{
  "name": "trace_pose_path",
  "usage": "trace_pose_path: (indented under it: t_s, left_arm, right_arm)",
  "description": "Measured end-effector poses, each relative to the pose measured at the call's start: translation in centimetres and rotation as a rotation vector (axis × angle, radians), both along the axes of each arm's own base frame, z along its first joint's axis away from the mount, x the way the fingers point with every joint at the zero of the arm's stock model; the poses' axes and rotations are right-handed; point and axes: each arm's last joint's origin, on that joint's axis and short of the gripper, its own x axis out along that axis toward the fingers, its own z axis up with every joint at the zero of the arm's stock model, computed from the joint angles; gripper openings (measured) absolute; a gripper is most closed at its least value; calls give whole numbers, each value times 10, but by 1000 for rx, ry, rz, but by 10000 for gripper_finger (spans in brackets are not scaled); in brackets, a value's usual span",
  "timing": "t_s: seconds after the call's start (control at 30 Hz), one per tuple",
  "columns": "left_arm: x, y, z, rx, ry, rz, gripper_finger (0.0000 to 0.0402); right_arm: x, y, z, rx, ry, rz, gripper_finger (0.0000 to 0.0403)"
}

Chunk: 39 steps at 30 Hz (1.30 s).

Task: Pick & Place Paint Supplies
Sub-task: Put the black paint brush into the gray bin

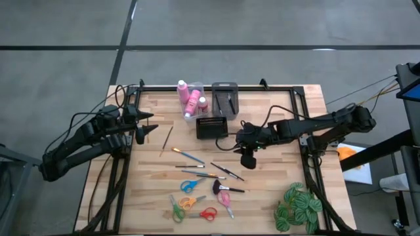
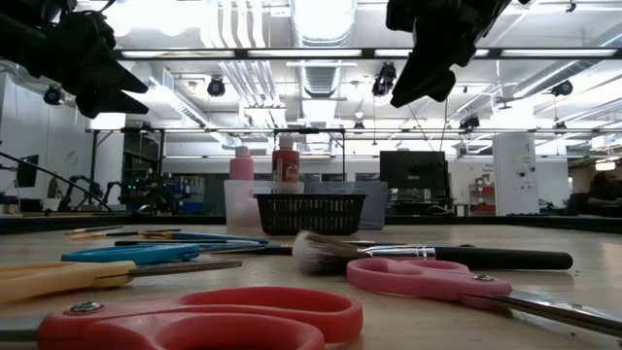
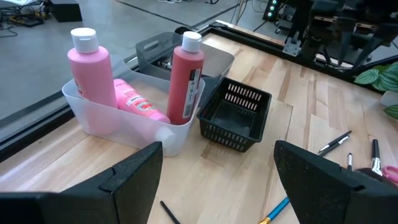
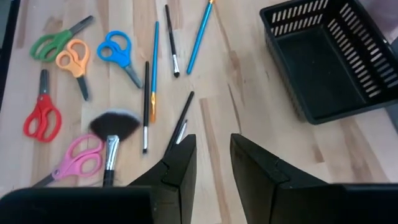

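Two pink bottles (image 3: 93,68) and a red one with white caps sit in a clear bin (image 3: 124,127) at the table's far edge: two upright, one lying between them. Thin paintbrushes (image 1: 190,157) lie flat across the middle of the table, with a wooden one (image 1: 167,139) to their left. Several small scissors (image 4: 73,57) with coloured handles lie near the near edge, beside a broad black brush (image 4: 112,134). My left gripper (image 3: 217,177) is open wide, above the table left of the bins and facing them. My right gripper (image 4: 213,168) hovers open with a narrow gap over the brushes, right of the black basket.
A black mesh basket (image 1: 211,126) stands in front of the clear bin, and a grey bin (image 1: 224,97) stands behind it. A green leafy plant (image 1: 296,206) sits at the near right corner. Bare wood (image 1: 282,170) lies right of the brushes. A black frame runs along the far edge (image 1: 262,87).
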Motion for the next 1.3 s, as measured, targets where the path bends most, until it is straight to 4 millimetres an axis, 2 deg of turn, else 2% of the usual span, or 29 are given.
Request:
trace_pose_path:
  t_s: [0.3, 0.47, 0.7, 0.8, 1.13, 1.3]
  left_arm:
    - [0, 0, 0, 0, 0, 0, 311]
    - [0, 0, 0, 0, 0, 0, 311]
    - [0, 0, 0, 0, 0, 0, 311]
    - [0, 0, 0, 0, 0, 0, 311]
    - [0, 0, 0, 0, 0, 0, 311]
    - [0, 0, 0, 0, 0, 0, 311]
  right_arm:
    - [-4, 8, -8, 9, 26, 19, 98]
    - [-7, 14, -20, 74, 50, -16, 98]
    - [-6, 35, -38, 117, 114, -30, 98]
    - [-4, 44, -46, 121, 119, -96, 98]
    - [26, 64, -72, 162, 155, -208, 98]
    - [46, 70, -95, 128, 219, -219, 98]
